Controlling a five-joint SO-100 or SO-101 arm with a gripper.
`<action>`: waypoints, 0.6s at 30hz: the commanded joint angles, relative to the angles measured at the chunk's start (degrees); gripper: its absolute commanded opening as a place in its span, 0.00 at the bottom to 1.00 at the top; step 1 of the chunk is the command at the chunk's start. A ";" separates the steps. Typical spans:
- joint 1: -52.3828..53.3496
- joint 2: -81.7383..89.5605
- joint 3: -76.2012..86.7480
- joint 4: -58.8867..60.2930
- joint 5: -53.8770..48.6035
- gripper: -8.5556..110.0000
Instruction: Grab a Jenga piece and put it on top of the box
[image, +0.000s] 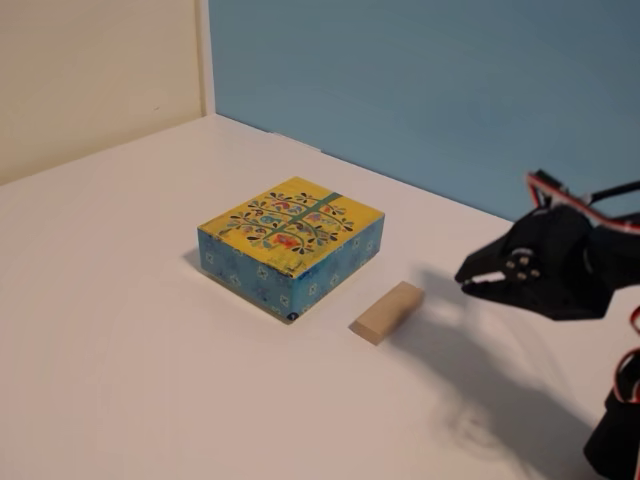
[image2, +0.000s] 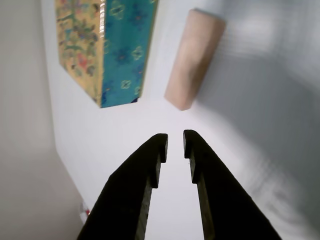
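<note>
On the white table, Jenga piece lying flat just beside the box, no writing seen, gripper above the table, slightly open, holding nothing

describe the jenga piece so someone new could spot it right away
Start at the yellow-topped floral box in the middle of the white table. Just right of its front corner in the fixed view lies the Jenga piece, the only plain, unpatterned tan block.

Jenga piece right of box
</note>
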 joint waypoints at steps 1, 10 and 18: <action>-0.44 -3.43 -5.27 0.09 1.14 0.10; -1.49 -24.87 -20.74 -0.62 2.20 0.12; -2.02 -43.86 -28.83 -0.62 -1.14 0.18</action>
